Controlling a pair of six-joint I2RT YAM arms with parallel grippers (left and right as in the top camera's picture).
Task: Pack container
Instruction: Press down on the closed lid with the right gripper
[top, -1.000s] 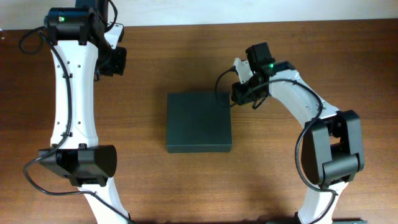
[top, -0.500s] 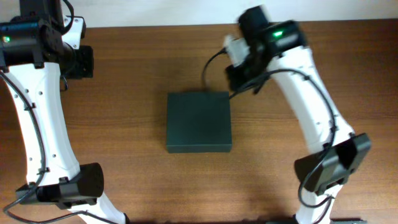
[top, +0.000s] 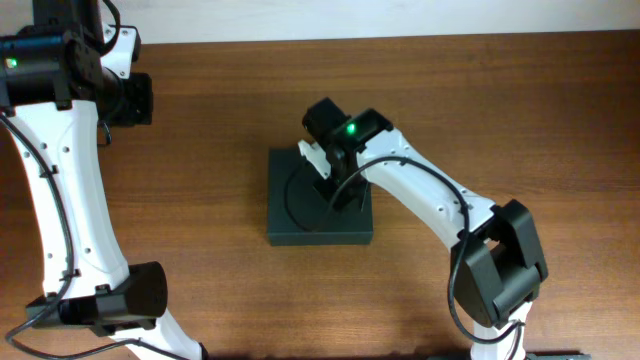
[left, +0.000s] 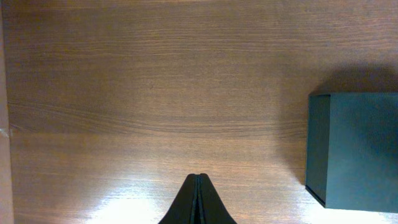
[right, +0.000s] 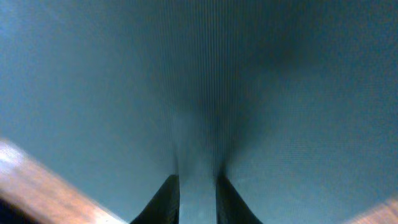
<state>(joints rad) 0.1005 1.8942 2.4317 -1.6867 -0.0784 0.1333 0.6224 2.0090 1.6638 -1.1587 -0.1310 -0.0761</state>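
Reaching over the container (top: 350, 228), right tool (right: 198, 193) slightly apart, left tool (left: 197, 199) pressed together above table (left: 155, 93)

Right arm (top: 420, 195) is swinging from upper centre-right of frame down to frame centre. Right gripper (top: 335, 192) is now hovering close over container (top: 300, 225) lid. Left arm (top: 50, 180) is shifting toward upper-left frame edge, base link moving lower left.
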